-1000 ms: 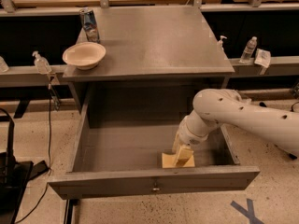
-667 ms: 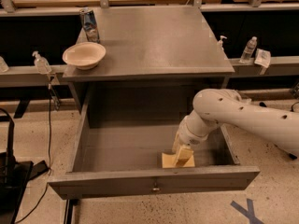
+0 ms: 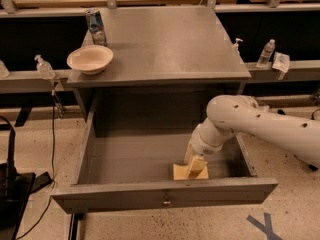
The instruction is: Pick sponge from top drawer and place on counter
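Counter [image 3: 170, 44] sits up and well back from the gripper, flat dark grey cabinet top. Top drawer [image 3: 125, 196] is pulled full out below it; its front panel runs just ahead of the gripper, on the near side. White arm [image 3: 265, 126] comes in from the right over the drawer's right wall and bends down into the front right part of the drawer. Cream bowl [image 3: 90, 59] is on the counter's left front corner, far up and left of the gripper; a drink can [image 3: 95, 26] stands upright just behind it. Sponge [image 3: 179, 173], pale yellow, lies flat on the drawer floor, directly under the gripper. Gripper [image 3: 196, 170] points down and meets the sponge's top; I cannot tell whether it is spread or pinching. Brass lock [image 3: 165, 202] sits on the front panel, below and left of the gripper.
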Tool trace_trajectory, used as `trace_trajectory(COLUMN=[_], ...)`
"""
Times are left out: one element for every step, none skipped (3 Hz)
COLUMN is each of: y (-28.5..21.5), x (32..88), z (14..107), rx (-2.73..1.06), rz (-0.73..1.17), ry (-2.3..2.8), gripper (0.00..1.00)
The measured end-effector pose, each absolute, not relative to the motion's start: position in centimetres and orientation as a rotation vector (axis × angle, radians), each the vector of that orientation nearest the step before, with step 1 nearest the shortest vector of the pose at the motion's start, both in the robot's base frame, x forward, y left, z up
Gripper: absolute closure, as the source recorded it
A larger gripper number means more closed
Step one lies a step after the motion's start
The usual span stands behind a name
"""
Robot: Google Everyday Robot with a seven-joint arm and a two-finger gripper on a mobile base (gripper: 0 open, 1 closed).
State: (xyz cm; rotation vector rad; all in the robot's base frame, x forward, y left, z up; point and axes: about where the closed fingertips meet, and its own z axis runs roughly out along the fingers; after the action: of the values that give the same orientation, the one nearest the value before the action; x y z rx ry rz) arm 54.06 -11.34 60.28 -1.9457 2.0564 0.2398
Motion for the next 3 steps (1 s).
trace_trajectory(y=[-11.34, -11.34, -11.34], x=[54.06, 54.06, 54.06], z=[60.28, 60.29, 60.29], rx=[-1.946, -1.946, -1.946], rz=[0.240, 0.240, 0.240], ry=[2.056, 2.056, 2.056], gripper=[1.00, 0.82, 0.59])
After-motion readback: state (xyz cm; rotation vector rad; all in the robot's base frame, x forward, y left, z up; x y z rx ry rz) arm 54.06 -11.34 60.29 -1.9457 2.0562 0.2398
